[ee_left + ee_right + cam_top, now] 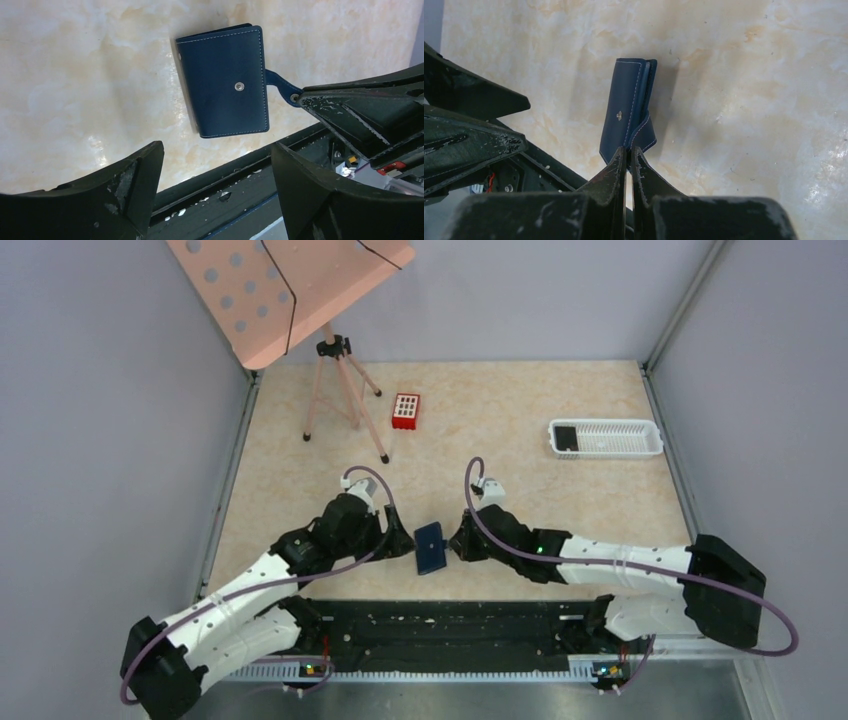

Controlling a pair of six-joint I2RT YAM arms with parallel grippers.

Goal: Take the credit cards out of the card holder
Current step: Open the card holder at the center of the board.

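From above, the holder (431,548) is seen near the counter's (560,500) front rail (450,625). The wrist views show its tab (278,84) pinched by the right claw (629,156); the left claw (217,152) is spread wide, empty.

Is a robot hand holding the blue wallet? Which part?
Yes. The right gripper pinches the card holder by its snap tab. The left gripper is open, holding nothing.

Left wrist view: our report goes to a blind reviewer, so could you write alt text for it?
A closed blue wallet sits mid-frame over the marbled table, its snap tab pinched at the right by the right gripper. The left gripper stands open and empty in the foreground.
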